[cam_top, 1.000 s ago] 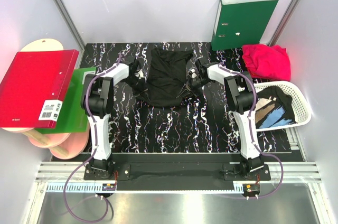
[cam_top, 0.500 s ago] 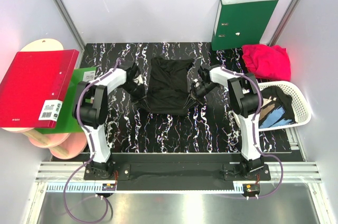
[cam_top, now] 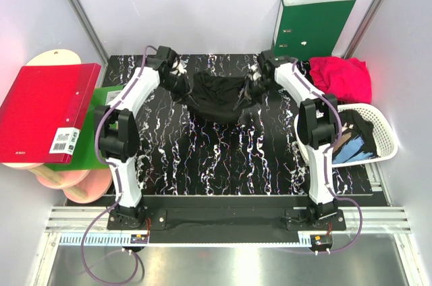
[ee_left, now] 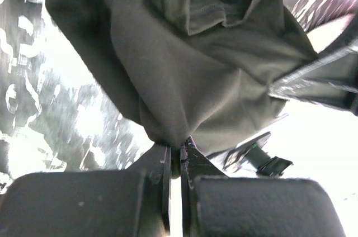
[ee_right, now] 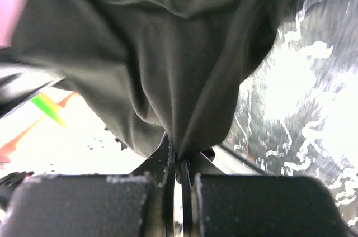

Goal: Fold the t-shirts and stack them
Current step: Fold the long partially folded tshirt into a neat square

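Observation:
A black t-shirt (cam_top: 216, 95) hangs bunched between both grippers over the far middle of the marbled table (cam_top: 223, 158). My left gripper (cam_top: 181, 83) is shut on its left edge, my right gripper (cam_top: 251, 87) is shut on its right edge. In the left wrist view the dark cloth (ee_left: 196, 64) runs into the pinched jaws of the left gripper (ee_left: 175, 153). In the right wrist view the cloth (ee_right: 162, 64) drapes down into the right gripper (ee_right: 177, 156). A crimson-pink t-shirt (cam_top: 341, 77) lies crumpled at the far right. Another black printed t-shirt (cam_top: 351, 139) lies in the basket.
A white lattice basket (cam_top: 381, 124) stands at the right edge. A green binder (cam_top: 309, 26) leans on the back wall. A red binder (cam_top: 44, 110) lies over a green one (cam_top: 94, 134) and wooden boards (cam_top: 74, 181) at the left.
Both grippers have carried the black t-shirt's edges away from me toward the far end of the table, and the shirt has gone from spread flat to a shorter, bunched shape.

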Motion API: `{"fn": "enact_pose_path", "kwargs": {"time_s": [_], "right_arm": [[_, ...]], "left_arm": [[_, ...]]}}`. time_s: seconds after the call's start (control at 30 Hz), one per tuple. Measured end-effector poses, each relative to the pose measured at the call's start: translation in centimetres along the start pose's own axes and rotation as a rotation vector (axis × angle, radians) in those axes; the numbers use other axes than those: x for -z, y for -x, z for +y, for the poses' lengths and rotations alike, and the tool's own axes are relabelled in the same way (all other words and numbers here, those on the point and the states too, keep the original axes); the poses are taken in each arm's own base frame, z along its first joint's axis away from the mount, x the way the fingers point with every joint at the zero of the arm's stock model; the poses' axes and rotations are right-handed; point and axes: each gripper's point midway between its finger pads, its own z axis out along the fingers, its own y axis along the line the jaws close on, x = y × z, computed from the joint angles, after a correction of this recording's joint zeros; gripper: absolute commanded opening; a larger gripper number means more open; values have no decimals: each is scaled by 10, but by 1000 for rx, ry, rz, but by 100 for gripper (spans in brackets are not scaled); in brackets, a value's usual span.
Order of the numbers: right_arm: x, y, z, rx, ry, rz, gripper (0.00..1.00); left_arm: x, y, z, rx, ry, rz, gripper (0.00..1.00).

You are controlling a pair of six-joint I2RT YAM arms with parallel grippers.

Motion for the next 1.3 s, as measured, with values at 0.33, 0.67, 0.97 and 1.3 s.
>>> {"fn": "enact_pose_path", "kwargs": {"time_s": [0.33,0.67,0.97,1.3], "right_arm": [[17,89,1,57,3,-187,0],[-11,136,-11,62,1,-237,0],[-2,157,3,94,53,-320,0],[8,194,20,159,103,-470,0]], "left_arm": [[-33,58,-18,82,-32,-42,0],[-54,105,-19,206,-91,-69,0],[-50,131,-28,258,-183,-123,1],[-79,165,-35,357,-361,-124,26]]}}
